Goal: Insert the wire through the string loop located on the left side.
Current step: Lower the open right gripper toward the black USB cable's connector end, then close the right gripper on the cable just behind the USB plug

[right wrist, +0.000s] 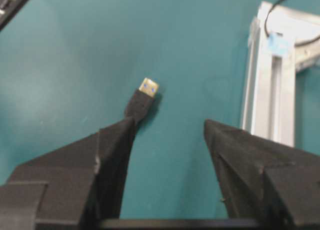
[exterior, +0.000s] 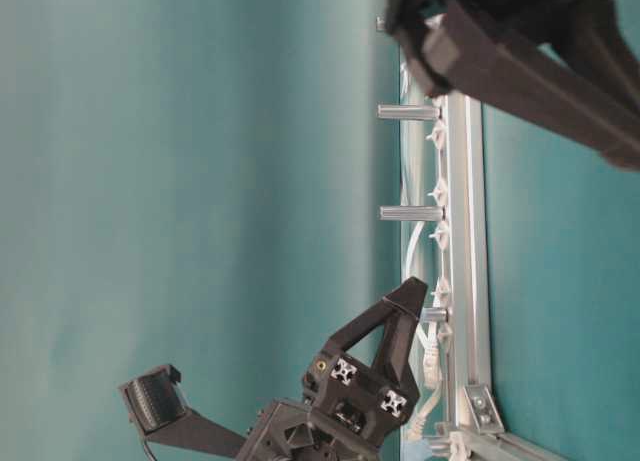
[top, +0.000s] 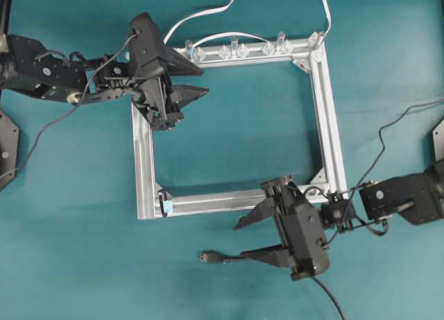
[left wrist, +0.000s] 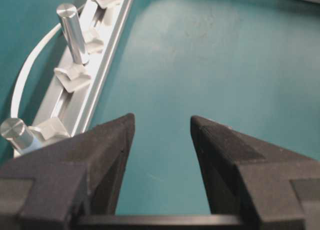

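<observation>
The wire's black-and-metal plug [top: 207, 256] lies on the teal table in front of the silver frame [top: 144, 160]; in the right wrist view the plug [right wrist: 148, 87] sticks out just past one fingertip, and the cable behind it runs under that finger. My right gripper [top: 240, 241] [right wrist: 169, 121] is open with only bare table between its fingers. The string loop with its light-blue tab [top: 165, 204] [right wrist: 276, 43] sits at the frame's near-left corner, to the left of the right gripper. My left gripper [top: 205, 81] [left wrist: 162, 116] hangs open and empty over the frame's far-left corner.
Upright metal posts [left wrist: 72, 26] and clear plastic clips [top: 232, 51] line the frame's far rail. White cables [top: 201, 14] trail off behind it. A thin black lead [top: 388, 129] loops over the table by the right arm.
</observation>
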{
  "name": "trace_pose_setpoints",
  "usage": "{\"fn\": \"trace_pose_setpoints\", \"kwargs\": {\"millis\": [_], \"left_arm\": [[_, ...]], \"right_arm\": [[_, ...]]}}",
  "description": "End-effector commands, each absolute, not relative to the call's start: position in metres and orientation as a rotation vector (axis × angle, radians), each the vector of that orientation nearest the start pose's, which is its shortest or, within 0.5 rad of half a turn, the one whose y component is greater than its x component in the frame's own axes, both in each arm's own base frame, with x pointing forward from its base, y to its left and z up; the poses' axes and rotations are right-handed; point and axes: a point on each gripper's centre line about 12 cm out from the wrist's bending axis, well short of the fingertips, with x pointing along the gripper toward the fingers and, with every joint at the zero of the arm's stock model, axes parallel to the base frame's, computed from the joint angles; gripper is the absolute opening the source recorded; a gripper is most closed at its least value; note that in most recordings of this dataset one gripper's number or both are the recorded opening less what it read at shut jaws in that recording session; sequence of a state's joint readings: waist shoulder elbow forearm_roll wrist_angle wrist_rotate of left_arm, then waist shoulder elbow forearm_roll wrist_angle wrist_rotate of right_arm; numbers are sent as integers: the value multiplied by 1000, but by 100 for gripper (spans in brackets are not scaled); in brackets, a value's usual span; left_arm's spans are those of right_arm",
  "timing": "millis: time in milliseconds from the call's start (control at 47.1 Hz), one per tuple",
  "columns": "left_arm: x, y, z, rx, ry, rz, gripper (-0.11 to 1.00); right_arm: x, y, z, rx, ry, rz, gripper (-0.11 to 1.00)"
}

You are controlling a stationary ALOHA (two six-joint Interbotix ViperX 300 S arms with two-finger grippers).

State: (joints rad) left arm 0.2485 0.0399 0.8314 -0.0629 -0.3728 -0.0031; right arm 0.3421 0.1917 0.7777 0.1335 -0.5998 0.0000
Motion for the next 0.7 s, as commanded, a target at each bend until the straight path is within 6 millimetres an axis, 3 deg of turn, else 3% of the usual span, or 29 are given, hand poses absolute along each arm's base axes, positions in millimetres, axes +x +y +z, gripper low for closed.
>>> {"fn": "trace_pose_setpoints", "kwargs": {"millis": [0,297,679], "left_arm": [[360,93,150,-106,454,276,53],[359,92,149,-101,457,273,53],[356,91,146,-103,468,273,53]], "right_arm": [[383,130,128,68,355,229,64],[400,148,113,98,398,222,64],[409,150,102,122,436,197,64]]}}
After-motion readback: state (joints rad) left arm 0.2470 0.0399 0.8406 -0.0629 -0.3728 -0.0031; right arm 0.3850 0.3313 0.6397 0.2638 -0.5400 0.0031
